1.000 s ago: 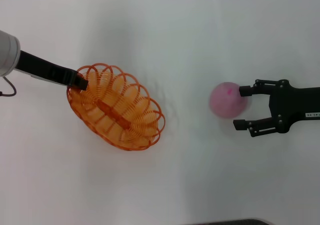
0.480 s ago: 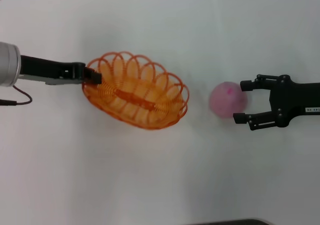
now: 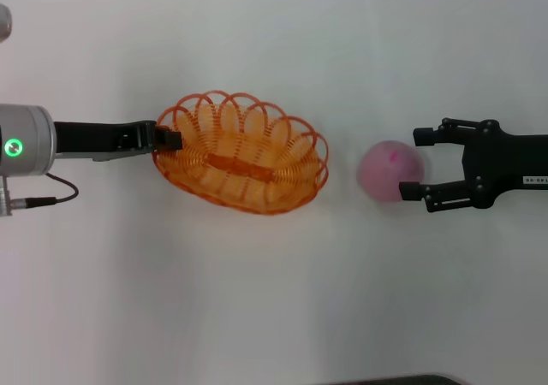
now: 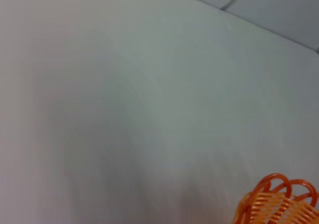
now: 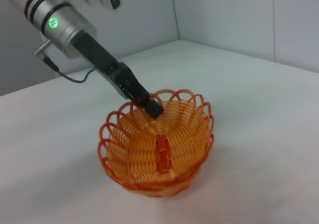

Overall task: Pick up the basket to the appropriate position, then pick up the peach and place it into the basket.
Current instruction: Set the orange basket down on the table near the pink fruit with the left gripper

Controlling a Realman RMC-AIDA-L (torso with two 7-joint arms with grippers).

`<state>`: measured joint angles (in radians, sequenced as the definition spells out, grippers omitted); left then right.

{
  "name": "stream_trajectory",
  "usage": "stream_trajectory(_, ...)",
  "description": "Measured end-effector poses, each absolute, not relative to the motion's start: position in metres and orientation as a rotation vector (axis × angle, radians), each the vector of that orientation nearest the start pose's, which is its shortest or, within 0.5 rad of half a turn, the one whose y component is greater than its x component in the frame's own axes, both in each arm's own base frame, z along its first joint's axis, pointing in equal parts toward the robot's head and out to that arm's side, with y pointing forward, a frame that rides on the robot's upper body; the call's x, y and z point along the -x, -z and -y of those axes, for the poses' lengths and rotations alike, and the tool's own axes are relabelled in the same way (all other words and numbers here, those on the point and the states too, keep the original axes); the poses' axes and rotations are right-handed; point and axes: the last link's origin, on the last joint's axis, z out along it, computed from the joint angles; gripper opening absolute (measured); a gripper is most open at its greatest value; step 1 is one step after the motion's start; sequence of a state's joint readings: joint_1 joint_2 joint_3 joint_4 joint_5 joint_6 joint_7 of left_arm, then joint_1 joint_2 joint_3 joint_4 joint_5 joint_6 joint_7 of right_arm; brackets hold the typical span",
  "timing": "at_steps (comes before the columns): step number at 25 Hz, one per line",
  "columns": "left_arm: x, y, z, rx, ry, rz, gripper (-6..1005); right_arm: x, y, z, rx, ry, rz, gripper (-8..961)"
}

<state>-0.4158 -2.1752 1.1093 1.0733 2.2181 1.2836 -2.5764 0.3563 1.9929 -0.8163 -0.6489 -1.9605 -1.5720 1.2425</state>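
Observation:
The orange wire basket (image 3: pixel 244 164) is at the middle of the head view, its long axis nearly level across it. My left gripper (image 3: pixel 167 137) is shut on the rim at the basket's left end. This also shows in the right wrist view, gripper (image 5: pixel 149 107) on basket (image 5: pixel 157 144). The left wrist view shows only a bit of the rim (image 4: pixel 279 201). I cannot tell whether the basket rests on the table. The pale pink peach (image 3: pixel 387 171) sits right of the basket, apart from it. My right gripper (image 3: pixel 416 163) is open, with one fingertip on each side of the peach's right edge.
The white table (image 3: pixel 274 299) runs all around the basket and the peach. A cable (image 3: pixel 47 198) hangs from the left wrist at the left edge. A dark strip (image 3: pixel 394 380) shows at the near edge.
The left arm swung the basket to the right and turned it from slanted to nearly level. The right gripper shifted toward the far side, its fingers now level with the peach. The peach stayed put.

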Motion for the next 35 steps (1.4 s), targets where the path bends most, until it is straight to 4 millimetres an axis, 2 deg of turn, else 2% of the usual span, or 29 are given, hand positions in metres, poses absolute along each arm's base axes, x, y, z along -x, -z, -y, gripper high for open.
stream_trajectory(8, 0.254, 0.046, -0.332, 2.198, 0.374, 1.715, 91, -0.322, -0.016, -0.284, 2.744, -0.51, -0.587, 955)
stream_trajectory(22, 0.269, 0.054, -0.323, 2.063, 0.468, 1.787, 101, -0.323, -0.016, -0.284, 2.737, -0.511, -0.591, 954)
stream_trajectory(29, 0.265, 0.06, -0.325, 2.038, 0.481, 1.743, 106, -0.323, -0.016, -0.284, 2.731, -0.516, -0.595, 954)
stream_trajectory(35, 0.265, 0.057, -0.327, 2.01, 0.506, 1.713, 110, -0.324, -0.017, -0.283, 2.727, -0.518, -0.601, 954)
